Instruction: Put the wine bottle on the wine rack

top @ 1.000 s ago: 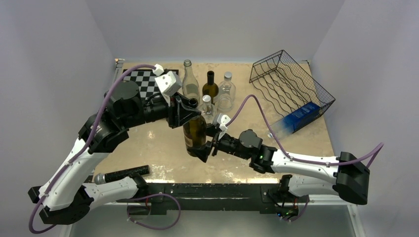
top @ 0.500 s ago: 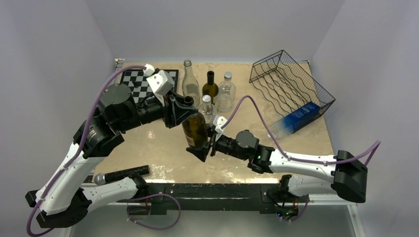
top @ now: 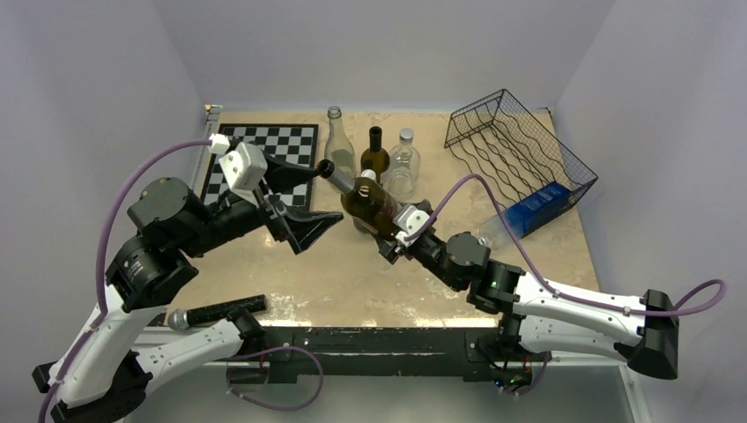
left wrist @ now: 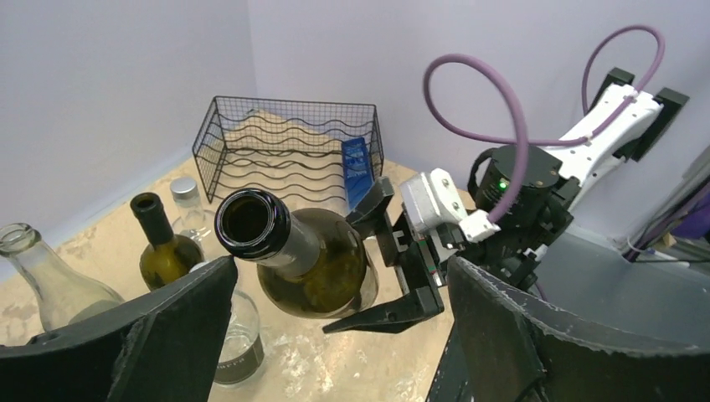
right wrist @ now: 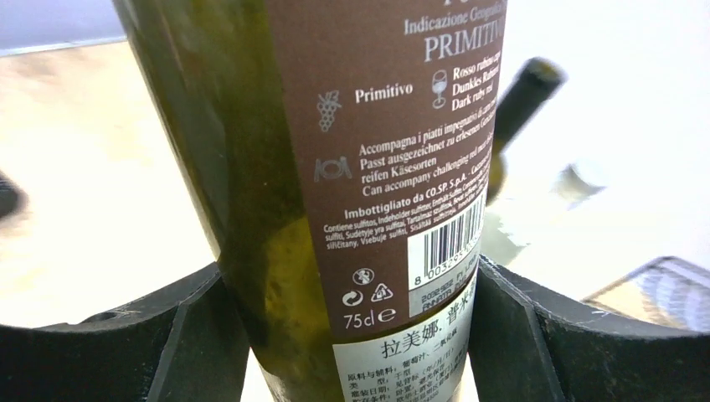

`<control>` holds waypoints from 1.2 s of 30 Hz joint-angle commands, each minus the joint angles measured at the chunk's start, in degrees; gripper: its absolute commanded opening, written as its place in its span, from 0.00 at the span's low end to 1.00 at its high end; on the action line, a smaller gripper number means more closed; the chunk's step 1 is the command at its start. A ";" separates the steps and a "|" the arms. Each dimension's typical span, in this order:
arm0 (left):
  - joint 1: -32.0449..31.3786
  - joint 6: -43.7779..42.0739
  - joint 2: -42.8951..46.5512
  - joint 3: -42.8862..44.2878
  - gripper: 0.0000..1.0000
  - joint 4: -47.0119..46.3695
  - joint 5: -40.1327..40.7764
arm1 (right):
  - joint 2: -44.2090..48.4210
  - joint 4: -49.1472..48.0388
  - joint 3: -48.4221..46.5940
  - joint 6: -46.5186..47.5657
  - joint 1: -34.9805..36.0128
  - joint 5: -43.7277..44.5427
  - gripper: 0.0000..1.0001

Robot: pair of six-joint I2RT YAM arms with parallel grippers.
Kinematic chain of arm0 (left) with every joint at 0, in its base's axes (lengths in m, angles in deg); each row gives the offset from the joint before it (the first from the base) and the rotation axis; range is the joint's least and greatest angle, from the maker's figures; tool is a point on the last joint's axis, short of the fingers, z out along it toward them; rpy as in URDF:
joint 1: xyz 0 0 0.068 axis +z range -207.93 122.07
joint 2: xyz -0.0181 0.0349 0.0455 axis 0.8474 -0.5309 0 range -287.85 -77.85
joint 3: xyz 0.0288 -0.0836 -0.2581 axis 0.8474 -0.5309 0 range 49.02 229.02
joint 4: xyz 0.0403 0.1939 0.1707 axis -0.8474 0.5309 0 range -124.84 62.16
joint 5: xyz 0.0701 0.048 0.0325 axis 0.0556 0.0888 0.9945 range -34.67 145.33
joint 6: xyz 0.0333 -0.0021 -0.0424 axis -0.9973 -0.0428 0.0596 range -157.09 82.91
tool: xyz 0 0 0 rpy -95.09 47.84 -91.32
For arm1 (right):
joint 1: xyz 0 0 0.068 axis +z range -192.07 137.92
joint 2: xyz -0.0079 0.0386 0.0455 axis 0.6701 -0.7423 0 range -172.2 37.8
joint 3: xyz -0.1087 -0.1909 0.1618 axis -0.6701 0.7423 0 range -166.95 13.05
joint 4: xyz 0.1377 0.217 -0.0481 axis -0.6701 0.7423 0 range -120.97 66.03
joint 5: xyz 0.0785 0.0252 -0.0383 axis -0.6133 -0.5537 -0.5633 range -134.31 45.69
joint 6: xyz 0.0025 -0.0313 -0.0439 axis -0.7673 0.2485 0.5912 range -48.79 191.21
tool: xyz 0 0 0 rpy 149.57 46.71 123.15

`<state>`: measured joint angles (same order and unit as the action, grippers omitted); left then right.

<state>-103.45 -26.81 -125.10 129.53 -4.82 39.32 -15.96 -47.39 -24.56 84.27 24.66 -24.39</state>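
Now left gripper (top: 321,196) just released: handover done. Right gripper (top: 396,233) alone clamps wine bottle (top: 370,201), seemingly low, well left of wine rack (top: 511,150).

right tool (top: 390,234) clasping tilted wine bottle (top: 370,199), left tool (top: 324,194) spread wide

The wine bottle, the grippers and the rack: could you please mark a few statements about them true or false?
1. The right gripper holds the bottle. True.
2. The left gripper is clamped on the bottle's neck. False: its jaws stand open, gripping nothing.
3. The bottle stands upright. False: it is tilted, with its neck pointing toward the left gripper.
4. No bottle lies in the rack. True.
5. The chessboard lies to the right of the rack. False: it lies at the far left of the table, and the rack at the far right.
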 commanded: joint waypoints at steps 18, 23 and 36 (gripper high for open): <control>-0.25 -4.94 7.91 -0.93 0.99 6.39 14.72 | 1.80 -28.40 -4.97 46.67 0.33 24.38 0.00; -0.19 -5.12 10.61 -1.95 0.99 7.12 20.05 | 2.57 -27.80 -5.02 50.74 0.23 24.85 0.00; 1.48 -8.49 -1.28 13.80 0.99 7.55 9.96 | 2.06 -22.92 -2.99 62.87 3.08 22.85 0.00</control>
<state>-102.86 -33.76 -122.85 139.37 2.54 53.15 -11.98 -62.15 -26.46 139.79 25.76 -0.28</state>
